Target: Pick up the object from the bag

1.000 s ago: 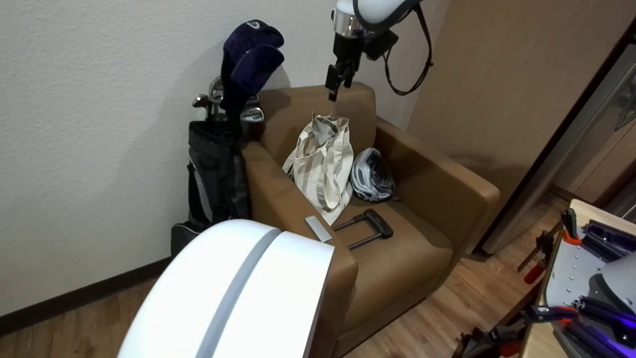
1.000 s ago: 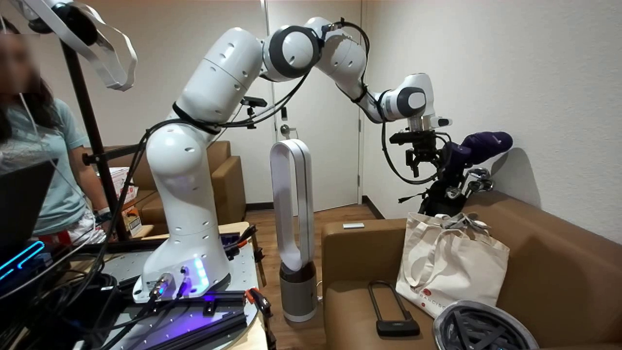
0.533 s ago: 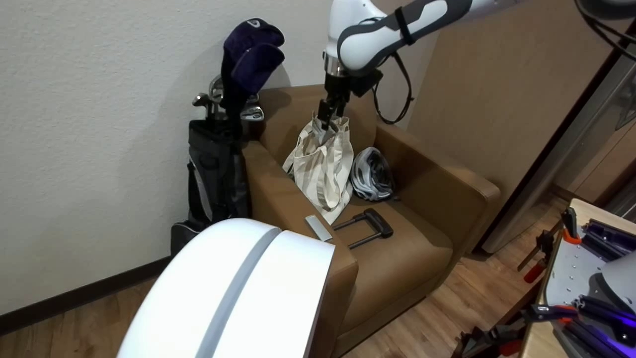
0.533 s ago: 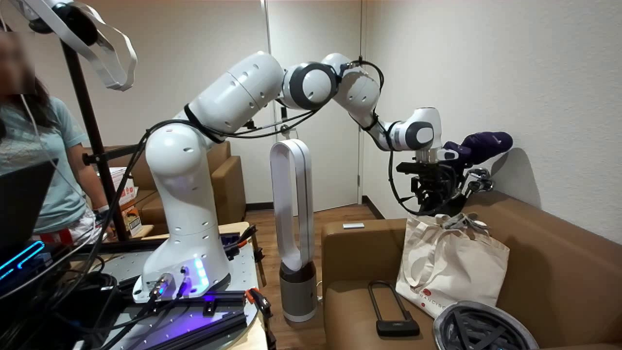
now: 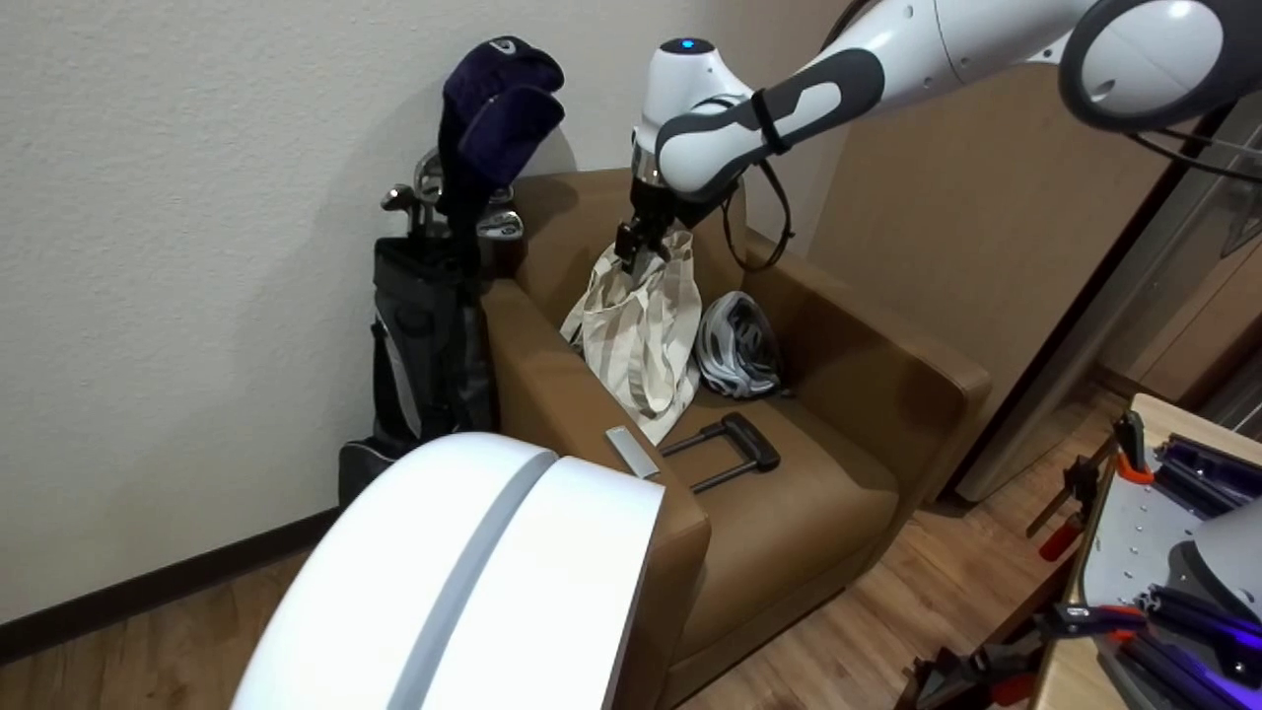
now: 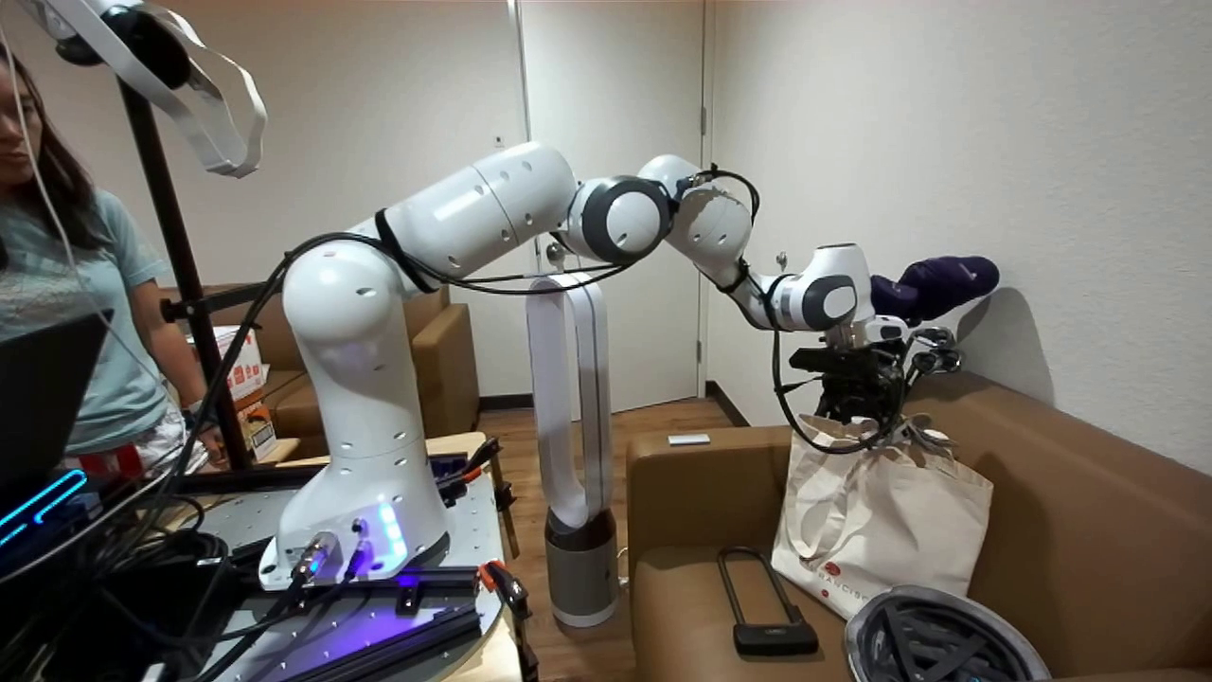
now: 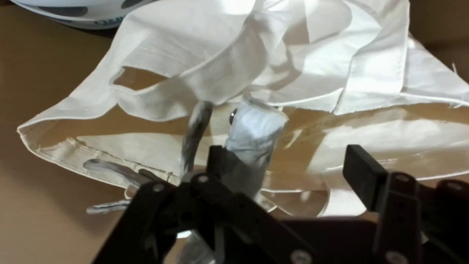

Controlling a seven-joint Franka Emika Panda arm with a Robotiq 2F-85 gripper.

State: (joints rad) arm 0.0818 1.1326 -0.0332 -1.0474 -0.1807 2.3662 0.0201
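The cream cloth bag leans on the brown armchair and shows in both exterior views. In the wrist view its mouth lies open below me, with a loose strap across the bag. A grey, soft, toy-like object with a dark shiny bead and thin limbs sticks out of the mouth. It also shows in an exterior view. My gripper is open at the bag's mouth. The left finger overlaps the grey object's lower part; the right finger is well apart from it. Whether the left finger touches it I cannot tell.
A grey and white helmet sits beside the bag. A black U-lock lies on the seat. A small silver block lies on the armrest. A golf bag stands beside the armchair; a white fan stands nearby.
The arm has come down, taking the open gripper from above the bag to its mouth. It has also shifted slightly towards the wall. The bag and grey object look unmoved.
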